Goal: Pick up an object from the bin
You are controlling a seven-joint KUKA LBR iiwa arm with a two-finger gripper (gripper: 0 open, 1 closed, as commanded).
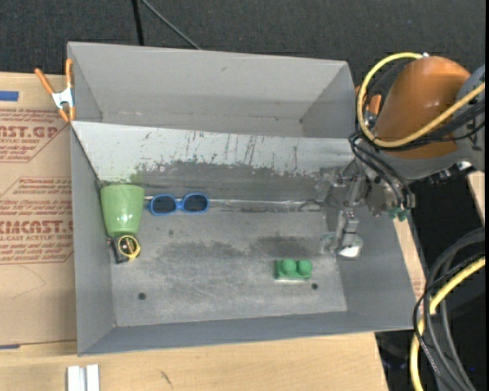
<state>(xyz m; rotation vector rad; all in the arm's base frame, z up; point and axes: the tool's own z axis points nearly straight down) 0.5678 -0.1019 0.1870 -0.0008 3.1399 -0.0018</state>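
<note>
While the pincer (346, 247) hangs low near the right wall of the grey metal bin (212, 80), whether it stands apart or together cannot be told. The nearest thing is a small green studded brick (293, 270) on the floor, just left of and below the pincer. It is apart from the pincer and close to the front edge. Open floor lies all round the brick and across the middle of the bin. Blue sunglasses (179, 204) lie at the foot of the back wall, left of centre. A green cup (121, 208) lies against the left wall, with a small yellow and black item (128, 248) just beside its lower end. The arm's orange cover (420, 104) overhangs the right rim.
</note>
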